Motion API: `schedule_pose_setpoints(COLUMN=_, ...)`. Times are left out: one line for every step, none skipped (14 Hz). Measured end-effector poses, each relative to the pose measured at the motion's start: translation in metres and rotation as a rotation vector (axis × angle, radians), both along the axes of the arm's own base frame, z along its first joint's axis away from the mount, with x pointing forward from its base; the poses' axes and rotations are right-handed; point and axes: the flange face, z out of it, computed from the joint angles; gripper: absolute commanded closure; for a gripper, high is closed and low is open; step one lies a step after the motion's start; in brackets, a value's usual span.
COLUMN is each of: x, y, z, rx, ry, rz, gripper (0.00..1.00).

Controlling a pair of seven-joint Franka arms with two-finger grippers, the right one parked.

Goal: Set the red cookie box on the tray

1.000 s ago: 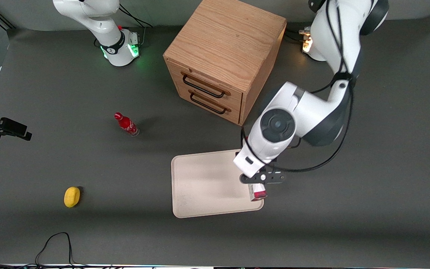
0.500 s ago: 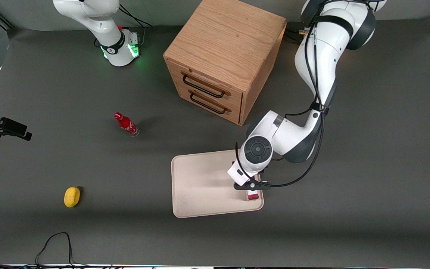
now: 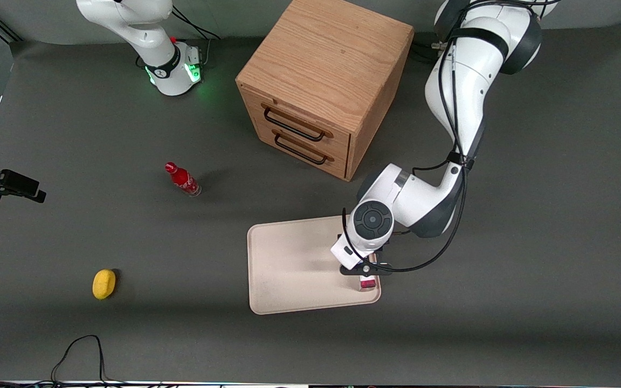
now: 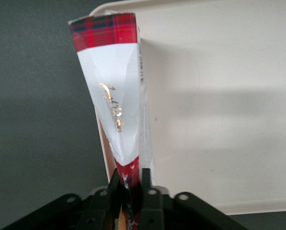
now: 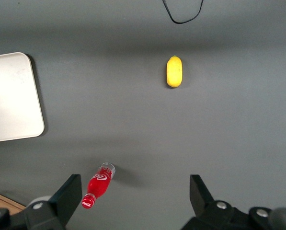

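Note:
The red cookie box (image 4: pixel 115 100) is a slim carton with a white face, gold lettering and red tartan ends. My left gripper (image 4: pixel 131 183) is shut on one tartan end, and the box hangs lengthwise below it. The other end points at the beige tray (image 4: pixel 219 96), right by the tray's rim near a corner. In the front view the gripper (image 3: pixel 366 269) hovers over the tray (image 3: pixel 289 264) at its edge toward the working arm's end. Only the box's red tip (image 3: pixel 367 283) shows under it. Whether the box touches the tray is not visible.
A wooden two-drawer cabinet (image 3: pixel 321 81) stands farther from the front camera than the tray. A small red cola bottle (image 3: pixel 183 179) and a yellow lemon-like object (image 3: pixel 104 283) lie toward the parked arm's end. A black cable (image 3: pixel 81 345) loops by the table's near edge.
Over the last second the arm came down steeply toward the tray with the box in its grip. In the last half second it barely shifted.

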Motion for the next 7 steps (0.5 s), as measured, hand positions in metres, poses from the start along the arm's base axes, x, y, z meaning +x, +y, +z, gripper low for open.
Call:
schedule_pose_setpoints(x=0.0, y=0.001, z=0.005, rx=0.005, ry=-0.002, rz=-0.001, gripper=0.0)
schedule_pose_setpoints(x=0.0, y=0.002, z=0.014, rx=0.012, ry=0.004, rz=-0.002, gripper=0.0)
schedule_pose_setpoints(x=-0.001, y=0.004, z=0.029, rx=0.02, ry=0.011, rz=-0.001, gripper=0.0)
schedule_pose_setpoints(x=-0.003, y=0.007, z=0.054, rx=0.028, ry=0.016, rz=0.001, gripper=0.0)
schedule_pose_setpoints(x=-0.007, y=0.01, z=0.083, rx=0.034, ry=0.017, rz=0.002, gripper=0.0)
schedule_pose_setpoints(x=-0.013, y=0.014, z=0.119, rx=0.039, ry=0.015, rz=0.004, gripper=0.0)
schedule_pose_setpoints(x=-0.021, y=0.02, z=0.158, rx=0.044, ry=0.011, rz=0.004, gripper=0.0)
